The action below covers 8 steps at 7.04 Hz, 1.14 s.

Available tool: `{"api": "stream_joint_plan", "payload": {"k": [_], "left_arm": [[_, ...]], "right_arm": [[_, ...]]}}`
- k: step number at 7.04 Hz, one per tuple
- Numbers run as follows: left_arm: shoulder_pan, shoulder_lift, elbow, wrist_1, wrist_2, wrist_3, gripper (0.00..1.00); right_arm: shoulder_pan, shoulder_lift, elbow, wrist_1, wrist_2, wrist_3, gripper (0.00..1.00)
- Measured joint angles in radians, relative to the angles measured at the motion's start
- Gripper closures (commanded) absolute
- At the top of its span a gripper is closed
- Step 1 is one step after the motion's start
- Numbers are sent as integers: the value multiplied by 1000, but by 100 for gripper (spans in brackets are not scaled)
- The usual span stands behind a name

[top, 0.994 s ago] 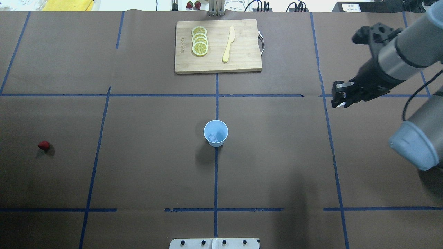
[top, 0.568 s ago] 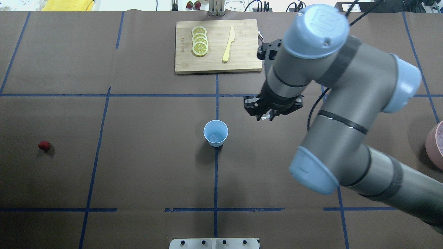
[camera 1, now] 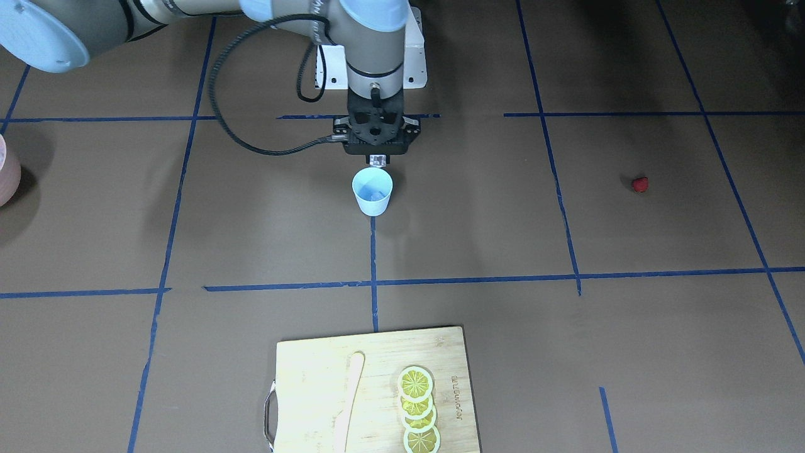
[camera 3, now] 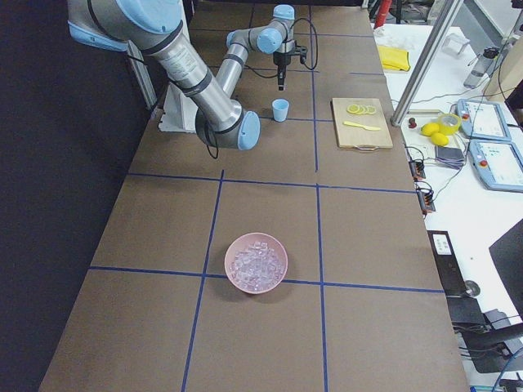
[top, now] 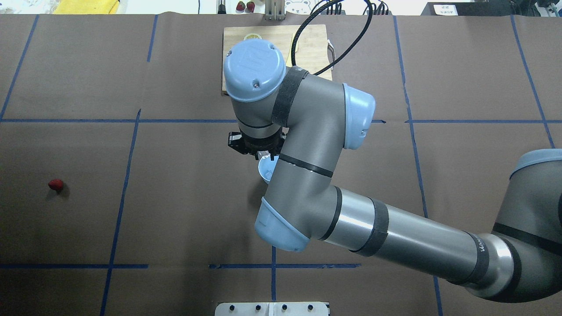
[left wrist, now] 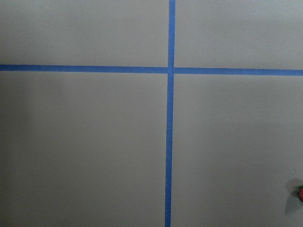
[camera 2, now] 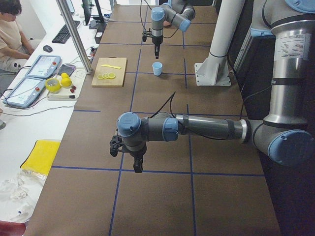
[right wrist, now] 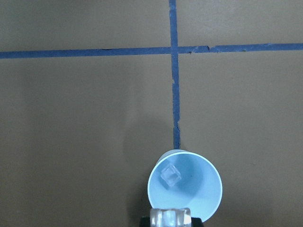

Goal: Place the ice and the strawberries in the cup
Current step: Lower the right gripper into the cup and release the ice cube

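Note:
The light-blue cup [camera 1: 372, 195] stands upright at the table's middle and is also in the right wrist view [right wrist: 184, 189]. One ice cube [right wrist: 170, 176] lies inside it. My right gripper [camera 1: 377, 156] hangs just above the cup's rim on the robot's side, shut on a second ice cube [right wrist: 170, 218]. In the overhead view its arm covers most of the cup [top: 264, 172]. The red strawberry [top: 55, 184] lies alone far to my left and also shows in the front view [camera 1: 639, 184]. My left gripper [camera 2: 138, 166] hangs high over the table; I cannot tell whether it is open.
A pink bowl [camera 3: 256, 263] full of ice cubes stands far to my right. A wooden cutting board [camera 1: 371, 377] with lemon slices [camera 1: 416, 409] and a wooden knife [camera 1: 349, 402] lies beyond the cup. Blue tape lines cross the brown table.
My right arm has swung in from the table's right side to above the cup, carrying an ice cube. The cup and the strawberry have not moved.

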<state>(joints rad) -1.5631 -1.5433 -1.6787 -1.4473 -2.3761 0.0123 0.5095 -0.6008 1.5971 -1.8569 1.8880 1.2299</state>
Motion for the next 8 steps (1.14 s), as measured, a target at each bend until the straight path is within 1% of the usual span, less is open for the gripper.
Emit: {"api": "stream_joint_plan", "payload": {"k": [3,4,5,6,8], "left_arm": [[0,0,4,1,0,0,0],[0,0,4,1,0,0,0],[0,0,3,1,0,0,0],[0,0,2,1,0,0,0],[0,0,1,1,0,0,0]], "right_arm": [[-28,-14,-27,10,-35,8,100],[-31,-21,-28,10,-44,8,96],[-32,-24,-29,10,-48,7,37],[-32,-26,-29,10,-50,6,0],[-32,-36,-20,9,-60,4,0]]}}
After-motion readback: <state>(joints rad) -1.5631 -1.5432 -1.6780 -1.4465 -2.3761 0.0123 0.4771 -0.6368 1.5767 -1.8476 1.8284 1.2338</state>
